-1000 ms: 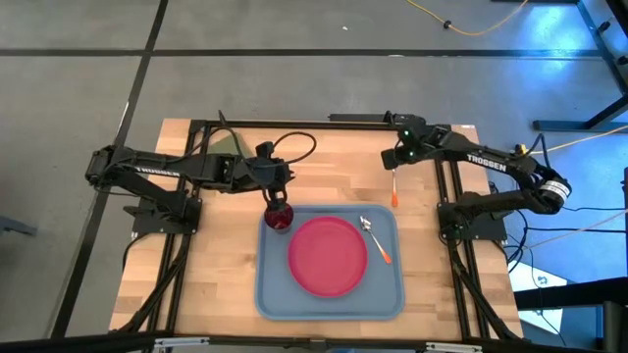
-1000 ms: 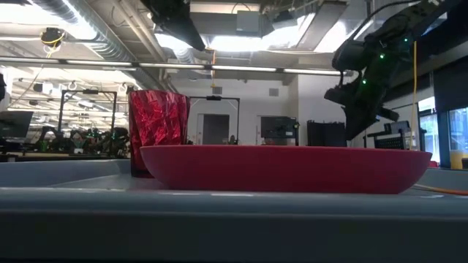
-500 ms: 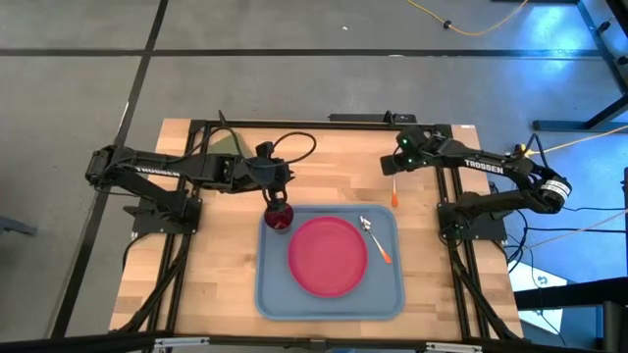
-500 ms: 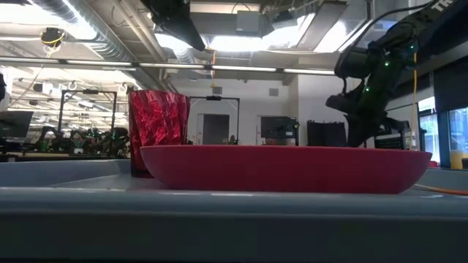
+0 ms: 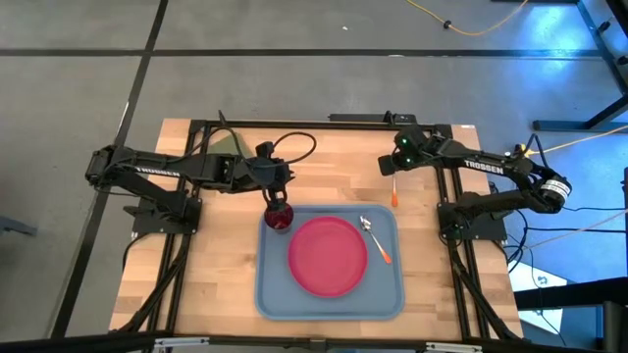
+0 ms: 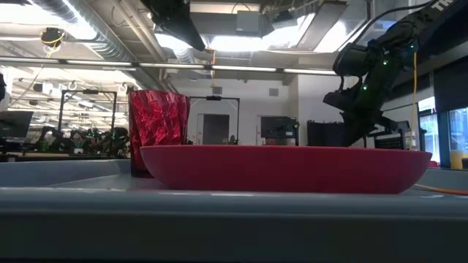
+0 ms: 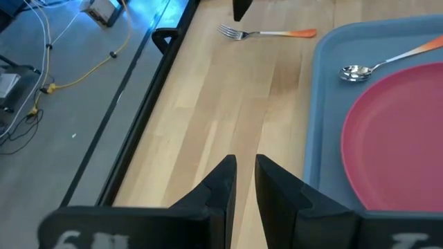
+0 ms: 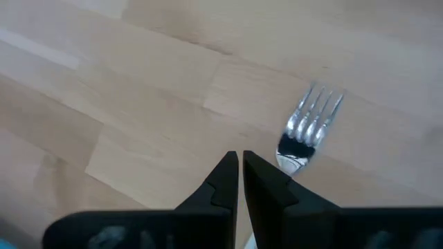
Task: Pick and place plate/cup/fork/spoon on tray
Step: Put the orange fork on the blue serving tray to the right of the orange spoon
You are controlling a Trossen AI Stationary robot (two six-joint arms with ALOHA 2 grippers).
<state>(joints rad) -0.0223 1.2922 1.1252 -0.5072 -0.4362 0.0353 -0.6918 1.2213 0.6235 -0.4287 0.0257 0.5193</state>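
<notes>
Fork [image 5: 392, 186] is the one item I am still finding off the tray [image 5: 270, 284]: it is lying on the bare wood of the counter [image 5: 177, 275], just beyond the tray's far right corner, tines pointing away from the tray and orange handle toward it. My right gripper [image 5: 387, 166] is sitting over the tine end with its fingers pressed nearly together. The right wrist view is showing the tines just beside the fingertips and nothing between them, so I am judging the fork not yet grasped.

Remaining items are reading as placed. Plate [image 5: 327, 256] is lying flat in the middle of the tray. Spoon [image 5: 375, 238] is resting on the tray floor between the plate's right edge and the rim, bowl toward the far side. Cup [image 5: 280, 218] is standing upright in the tray's far left corner, touching or just beside the plate; I cannot tell which.

My left gripper [image 5: 276, 196] is hanging directly above the cup. Its fingers are close together with only a narrow gap and are holding nothing in the left wrist view.

I am assessing three of four items done, with the fork's pickup and transfer left.
</notes>
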